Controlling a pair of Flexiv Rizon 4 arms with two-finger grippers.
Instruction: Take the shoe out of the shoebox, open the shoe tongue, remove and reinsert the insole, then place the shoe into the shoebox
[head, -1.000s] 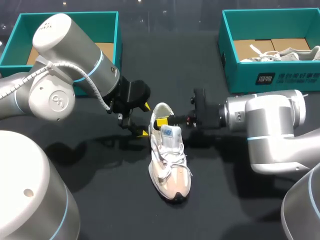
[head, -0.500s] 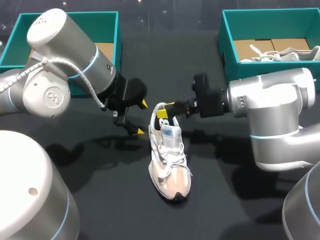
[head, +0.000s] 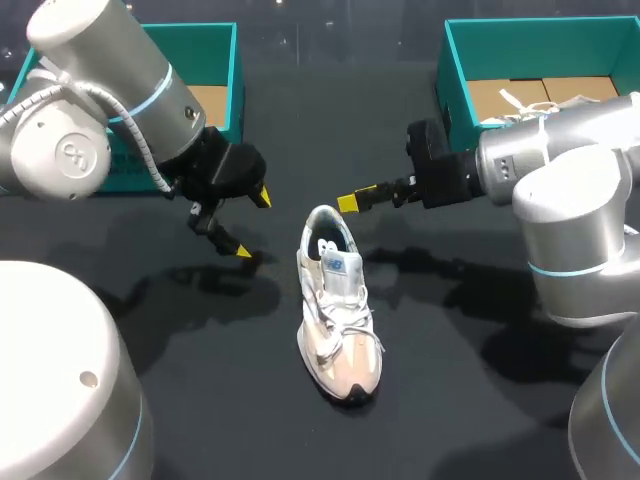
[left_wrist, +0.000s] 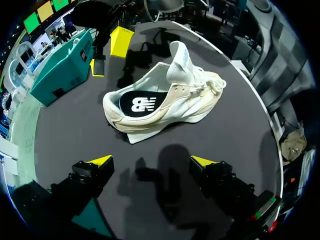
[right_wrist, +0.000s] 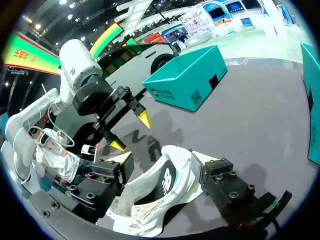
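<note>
My left gripper (head: 250, 225) stands wide open and empty; the white mesh trainer (head: 338, 320) sits upright on the black table (head: 200, 400) ahead of its jaws, apart from them; my right gripper (head: 350, 203) hovers open near the heel, holding nothing.

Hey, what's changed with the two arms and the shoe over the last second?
Both grippers backed off the shoe. The left gripper pulled away toward its own side. The right gripper, whose tip had been at the shoe's heel opening, lifted out and drew back toward its side. Nothing was taken hold of, and both sets of jaws are open. The shoe stayed upright in place. The left shoebox and right shoebox did not move.
</note>
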